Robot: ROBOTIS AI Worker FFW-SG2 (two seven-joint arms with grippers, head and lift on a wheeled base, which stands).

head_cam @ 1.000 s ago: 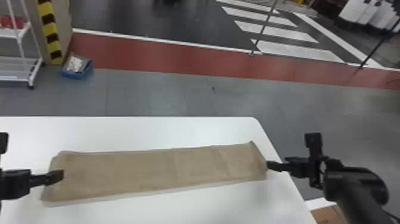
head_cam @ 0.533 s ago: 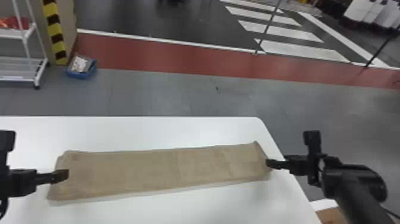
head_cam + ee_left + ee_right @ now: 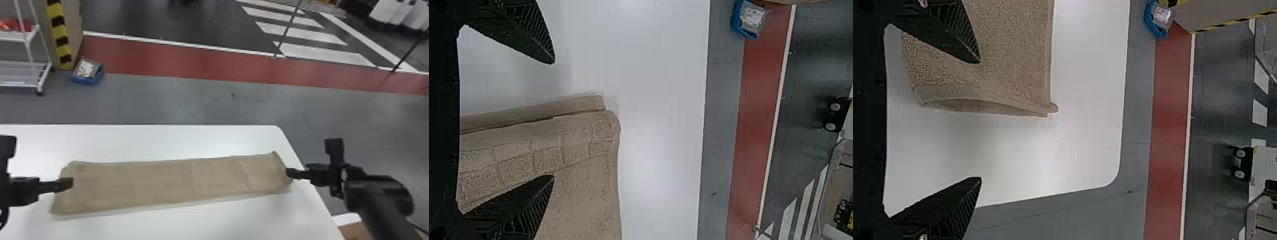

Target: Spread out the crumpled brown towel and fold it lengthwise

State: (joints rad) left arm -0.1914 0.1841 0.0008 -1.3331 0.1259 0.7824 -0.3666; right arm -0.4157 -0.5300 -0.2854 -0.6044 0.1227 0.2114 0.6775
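Brown towel lies on the white table as a long, narrow, folded strip, running crosswise from the table's left part almost to its right edge. Its long sides are fairly straight. At the end nearer the table's left, a strip of the underlayer juts past the upper one, beside a band of raised blocks; at the end nearer the table's right edge, the layers gape slightly.

Over the table's left part, the left gripper has its fingers spread wide, holding nothing; one finger covers part of the towel's end in the wrist view. By the table's right edge, the right gripper is also wide open and empty, one finger overlapping the towel in its wrist view, the other well apart from it. These two grippers are what stands in the way at the towel's ends.

Past the table's far edge, toward its left, are a white rack holding something red, a yellow-and-black striped pillar and a blue tray on the floor, with a packet in it. A red floor band crosses beyond the table, with white stripes and a thin pole farther out, toward its right.
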